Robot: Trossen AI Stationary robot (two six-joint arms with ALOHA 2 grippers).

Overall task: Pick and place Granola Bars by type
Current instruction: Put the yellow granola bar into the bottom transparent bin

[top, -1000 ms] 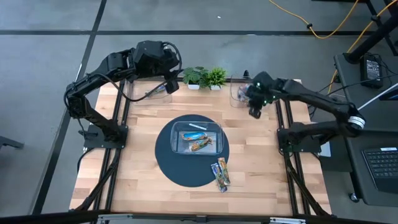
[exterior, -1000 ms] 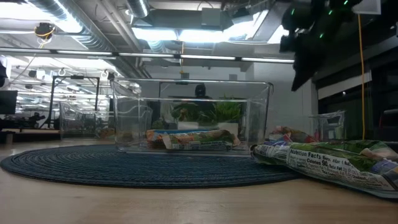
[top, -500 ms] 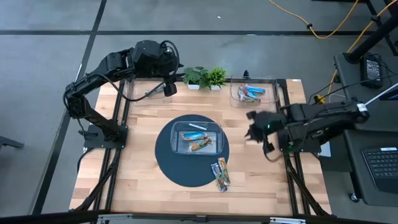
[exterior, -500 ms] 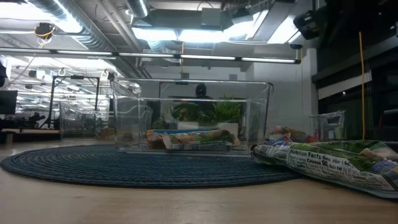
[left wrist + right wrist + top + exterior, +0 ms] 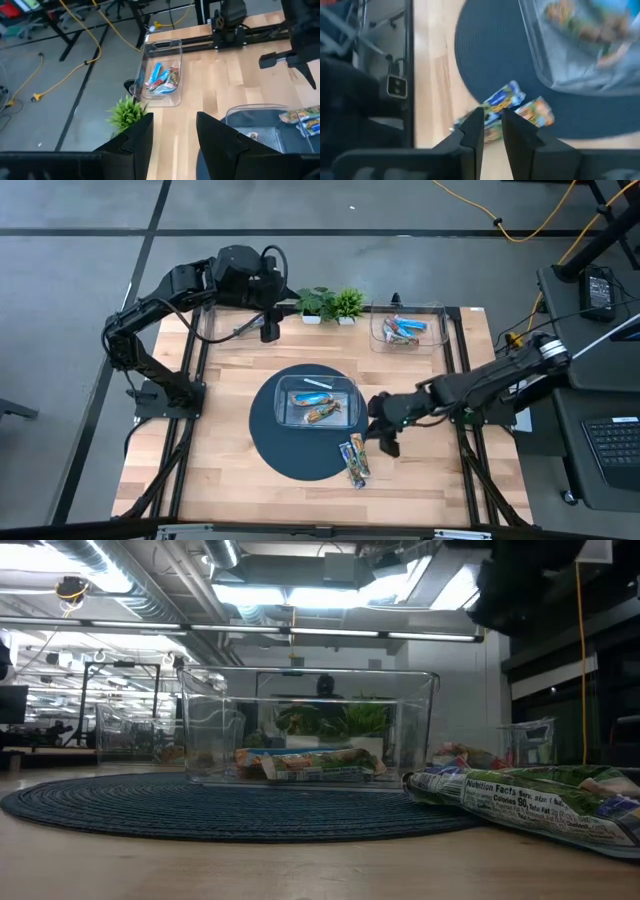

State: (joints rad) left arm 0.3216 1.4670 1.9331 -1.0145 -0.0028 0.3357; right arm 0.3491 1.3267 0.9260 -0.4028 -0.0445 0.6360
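The high view shows the right end effector (image 5: 384, 435), slightly open and empty, above two granola bars (image 5: 353, 459) on the wooden table (image 5: 230, 440); the left end effector (image 5: 268, 328), open and empty, waits far left.

Overhead and table-level cameras share the round mat (image 5: 305, 420); wrist cameras look down closer.

Granola bars are sitting in three groups across the wooden table.

Two multicoloured bars (image 5: 353, 460) are lying side by side, touching, half on the round dark mat's edge and half on bare wood. Inside the clear bin on the mat, an orange-brown bar (image 5: 320, 414) is resting near the middle, with a blue bar (image 5: 317, 383) lying right beside it. In the far bin, blue and red-blue bars (image 5: 403, 329) are lying bunched together.
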